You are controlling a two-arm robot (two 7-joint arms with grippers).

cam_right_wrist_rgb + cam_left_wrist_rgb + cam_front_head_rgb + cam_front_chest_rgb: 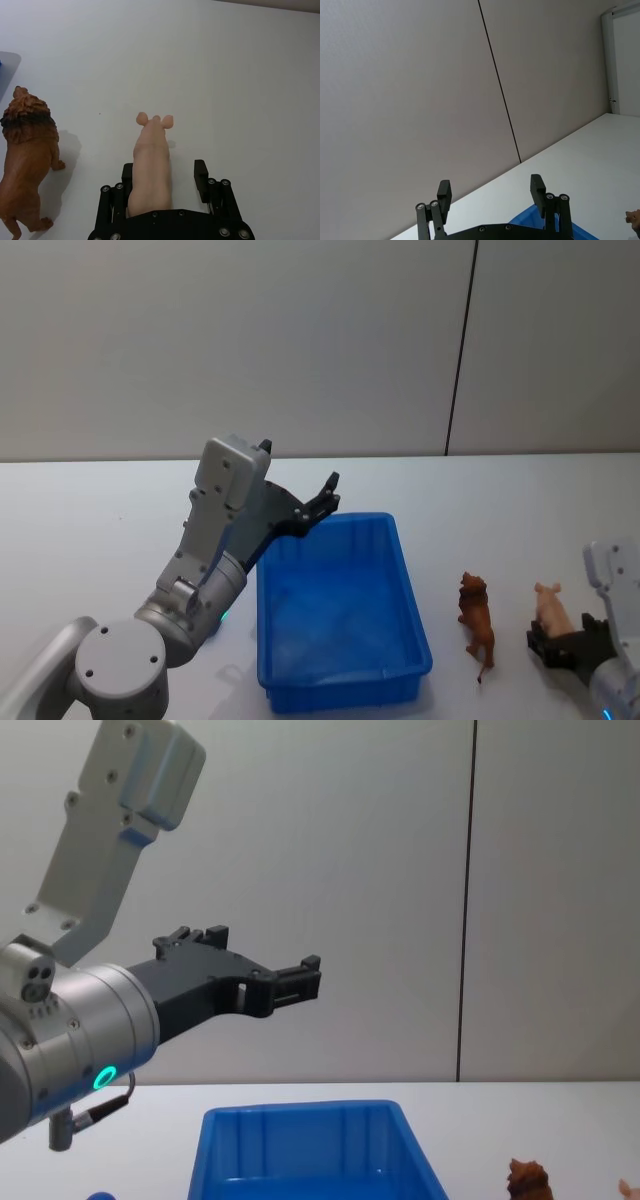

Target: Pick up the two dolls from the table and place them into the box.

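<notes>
— Dolls first: where do they lie?
— Both on the table [100, 520], to the right of the box [340, 685]. The brown lion doll [477, 620] stands nearer the box; the pink pig doll [150, 165] is just beyond it, farther right, snout pointing away from the robot.
— And the fingers?
— The right gripper [164, 169] sits low at the table with the pig's rear half between its two fingers. They are spread. One finger lies against the pig's flank; the other stands clear of it, with bare table showing in the gap. The lion is outside the fingers, off to the side and apart from them.
— The other arm?
— The left gripper [490, 186] is raised above the far left corner of the box, fingers apart, holding nothing.
</notes>
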